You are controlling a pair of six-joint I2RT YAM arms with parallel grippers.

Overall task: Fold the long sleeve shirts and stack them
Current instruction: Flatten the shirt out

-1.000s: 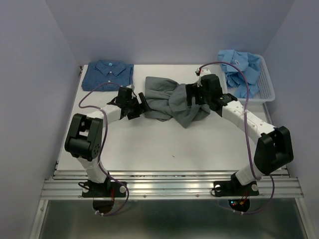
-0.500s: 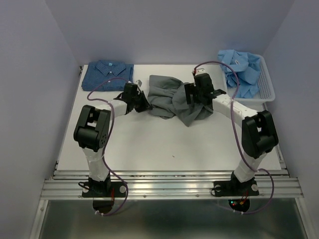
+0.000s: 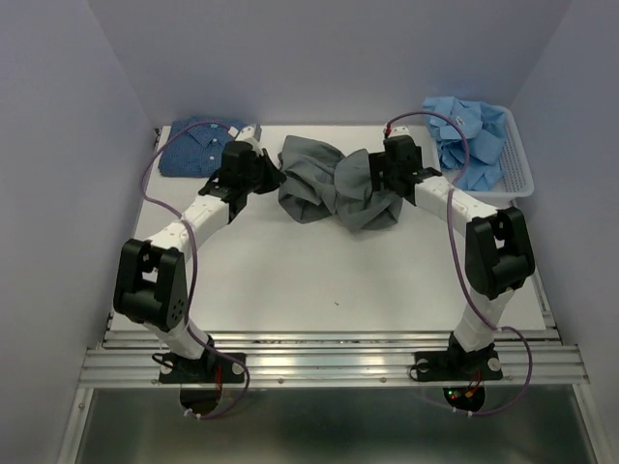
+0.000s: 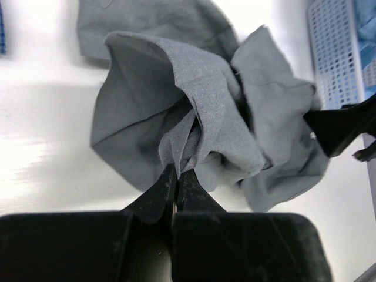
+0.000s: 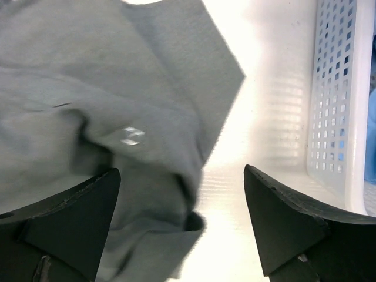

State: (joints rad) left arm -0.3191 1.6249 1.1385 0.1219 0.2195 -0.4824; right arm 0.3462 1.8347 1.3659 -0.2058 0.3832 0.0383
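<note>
Top external view: the plain grey cloth shirt (image 3: 334,184) lies crumpled at the far middle of the white table (image 3: 319,271), between both arms. The left gripper (image 4: 176,172) is pinching a bunched fold of it. The right gripper (image 5: 181,173) is spread wide over the shirt's right edge, near the white slatted plastic basket (image 5: 335,117).

grey shirt (image 3: 324,188): crumpled, centre back | dark blue shirt (image 3: 193,150): folded flat, far left | light blue shirts (image 3: 484,130): heaped, far right

White table (image 3: 290,280); pale lilac walls (image 3: 319,58) left, far, right; aluminium rail (image 3: 329,365) along near edge; light even.
</note>
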